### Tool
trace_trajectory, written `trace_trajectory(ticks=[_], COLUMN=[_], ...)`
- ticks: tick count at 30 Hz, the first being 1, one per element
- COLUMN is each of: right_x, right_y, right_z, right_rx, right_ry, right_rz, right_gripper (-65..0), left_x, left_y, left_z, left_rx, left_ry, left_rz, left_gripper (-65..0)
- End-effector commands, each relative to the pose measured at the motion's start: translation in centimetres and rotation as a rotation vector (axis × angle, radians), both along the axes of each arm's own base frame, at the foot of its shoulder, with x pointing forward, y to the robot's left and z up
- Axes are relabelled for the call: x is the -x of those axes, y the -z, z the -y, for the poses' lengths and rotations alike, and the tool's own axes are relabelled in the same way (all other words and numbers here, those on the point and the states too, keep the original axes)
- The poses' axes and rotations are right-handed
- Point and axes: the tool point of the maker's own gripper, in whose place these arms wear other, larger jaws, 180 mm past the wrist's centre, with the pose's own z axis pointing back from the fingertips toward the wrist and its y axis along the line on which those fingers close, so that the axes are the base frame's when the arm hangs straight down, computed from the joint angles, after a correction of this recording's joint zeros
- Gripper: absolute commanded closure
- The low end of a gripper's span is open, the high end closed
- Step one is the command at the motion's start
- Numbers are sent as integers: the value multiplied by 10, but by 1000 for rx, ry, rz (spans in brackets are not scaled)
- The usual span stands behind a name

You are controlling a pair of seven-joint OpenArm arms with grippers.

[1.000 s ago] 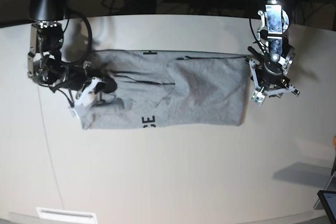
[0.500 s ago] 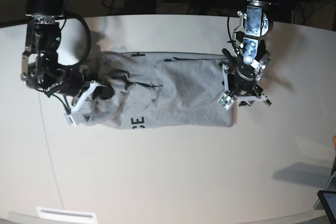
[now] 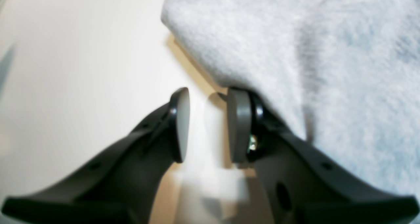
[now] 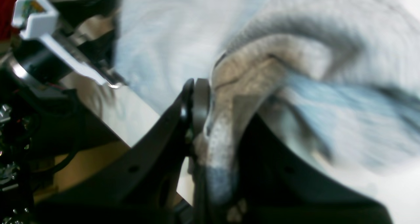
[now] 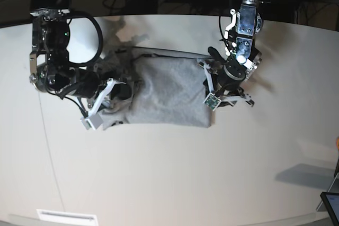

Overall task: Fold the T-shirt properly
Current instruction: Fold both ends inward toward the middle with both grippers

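On the left side of the base view, the right gripper is seen raised well over the table, at the left end of the T-shirt. Its fingers are clenched on a bunched fold of the grey cloth, which is shown in the right wrist view as a thick roll squeezed between the two pads. Around this gripper the cloth is crumpled and raised into wrinkles, and part of it is hidden by the arm.

In the middle, the T-shirt is laid on the table as a compact, roughly rectangular grey bundle, with the plain side turned up. Its lower edge is fairly straight, while the upper left corner is more disordered.

On the right side of the base view, the left gripper is placed at the right edge of the bundle. In the left wrist view its fingers are released, with a clear gap between the pads where only the pale table is seen. The cloth lies against the outer side of one finger; whether it really touches the pad is hard to judge, because the picture is blurred
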Motion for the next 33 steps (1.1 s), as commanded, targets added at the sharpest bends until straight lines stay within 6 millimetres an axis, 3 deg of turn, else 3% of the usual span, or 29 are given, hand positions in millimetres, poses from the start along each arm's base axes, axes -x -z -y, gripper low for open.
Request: trace_trajectory(ticks=[1, 9, 13, 20, 33], right_x=[-8, -9, -9, 3, 0], right_y=[-14, -21, -35, -28, -14], right_z=[-2, -13, -21, -48, -64], right_rx=[-14, -33, -60, -80, 44], right_ry=[-2, -15, -2, -20, -12], right_rz=[50, 76, 97, 15, 55], right_gripper=[-1, -1, -1, -1, -1], left_x=[53, 53, 53, 59, 59], left_y=[45, 45, 45, 46, 45], left_z=[-4, 3, 9, 34, 30], left_rx=[-103, -88, -75, -66, -70], left_ry=[56, 57, 57, 126, 121], left_rz=[-246, -246, -247, -252, -248], left_gripper=[-218, -218, -218, -218, -218])
